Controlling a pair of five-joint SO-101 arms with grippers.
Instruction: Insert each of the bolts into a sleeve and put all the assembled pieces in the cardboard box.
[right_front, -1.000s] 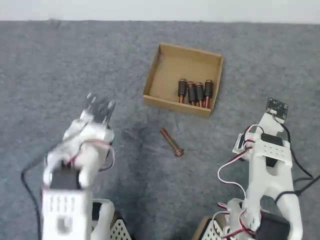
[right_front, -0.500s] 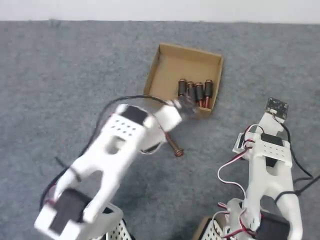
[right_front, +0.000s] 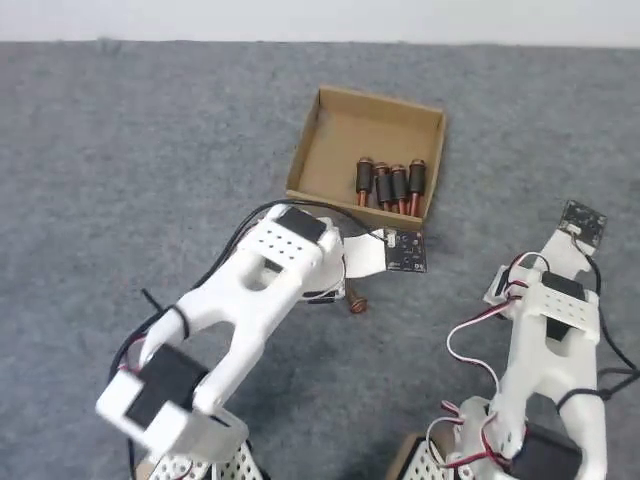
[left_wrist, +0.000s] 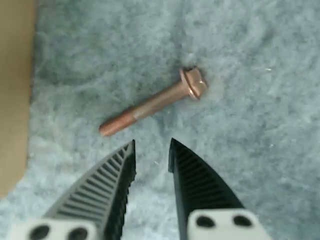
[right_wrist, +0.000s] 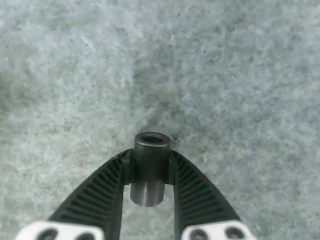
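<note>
Grey carpet (right_front: 120, 150) underlies everything — a pale wall (right_front: 300, 18) beyond it.

One cardboard box (right_front: 298, 165). Four assembled pieces (right_front: 390, 185) lie in it, each a bolt in a dark sleeve. One loose bolt (left_wrist: 152, 102) and one separate sleeve (right_wrist: 151, 167), so five bolts and five sleeves altogether. Two arms, the left arm (right_front: 255, 295) and the right arm (right_front: 550, 335), and two grippers, the left gripper (left_wrist: 152, 145) and the right gripper (right_wrist: 151, 155)

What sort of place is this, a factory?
Probably a small lab or hobby bench, not a factory: the left arm and right arm are small with loose wires, on a grey mat, beside a plain cardboard box.
</note>
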